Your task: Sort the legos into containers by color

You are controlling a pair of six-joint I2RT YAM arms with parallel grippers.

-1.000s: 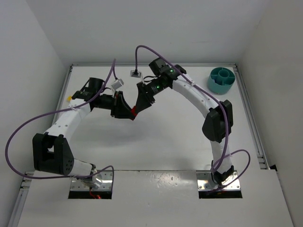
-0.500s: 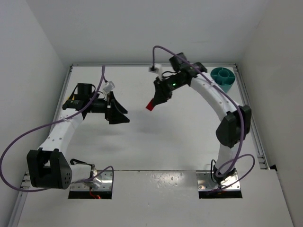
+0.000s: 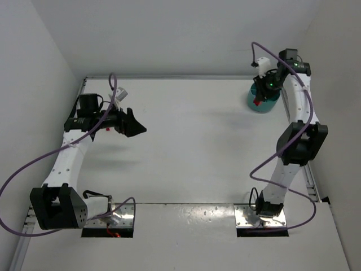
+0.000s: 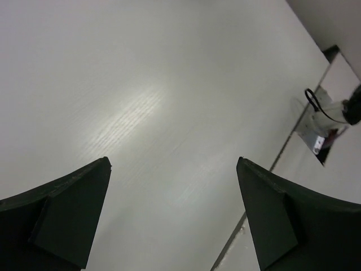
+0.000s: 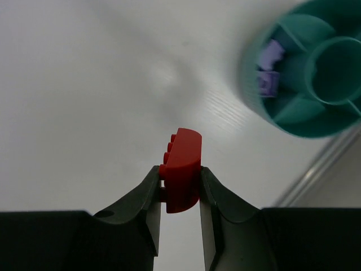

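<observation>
Right gripper (image 5: 180, 172) – narrow, pinching the red lego (image 5: 181, 161) by its flanks so you can release it straight down | teal tub (image 5: 251, 84) just ahead – purple bricks (image 5: 269, 56) occupy one compartment, choose another | left gripper (image 4: 173, 164) spread wide, empty, well apart.

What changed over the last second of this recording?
The left fingers opened, let go of the red brick and drew back to the left. The right fingers, shut on the brick, carried it from mid-table to the far right, up to the teal tub. The tub stayed put.
</observation>
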